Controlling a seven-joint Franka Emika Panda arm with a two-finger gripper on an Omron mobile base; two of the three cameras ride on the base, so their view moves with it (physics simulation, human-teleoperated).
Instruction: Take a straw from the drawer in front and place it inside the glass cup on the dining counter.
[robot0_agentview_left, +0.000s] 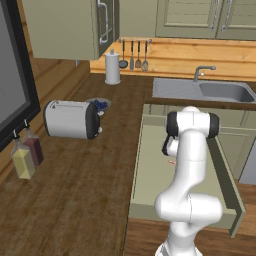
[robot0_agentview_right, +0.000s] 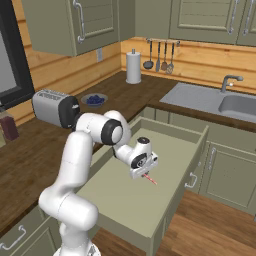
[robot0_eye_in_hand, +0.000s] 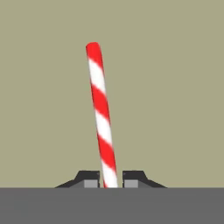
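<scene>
A red-and-white striped straw (robot0_eye_in_hand: 103, 118) runs up the hand view from between my fingertips, against the pale floor of the drawer. My gripper (robot0_eye_in_hand: 111, 183) is nearly shut around the straw's near end, with one dark fingertip close on each side. In the right base view the gripper (robot0_agentview_right: 143, 174) hangs low inside the wide sage-green drawer (robot0_agentview_right: 125, 200), which is pulled out, and the straw (robot0_agentview_right: 150, 179) pokes out below it. In the left base view a bit of straw (robot0_agentview_left: 171, 162) shows beside my arm over the drawer (robot0_agentview_left: 150, 172). The glass cup and the dining counter are out of view.
A silver toaster (robot0_agentview_left: 70, 119), a bowl of blueberries (robot0_agentview_left: 100, 104) and a paper towel roll (robot0_agentview_left: 112, 67) stand on the wood wall counter. The sink (robot0_agentview_left: 220, 91) lies behind the drawer. Two bottles (robot0_agentview_left: 27, 154) stand at the left. The drawer's raised walls (robot0_agentview_right: 182, 170) surround the gripper.
</scene>
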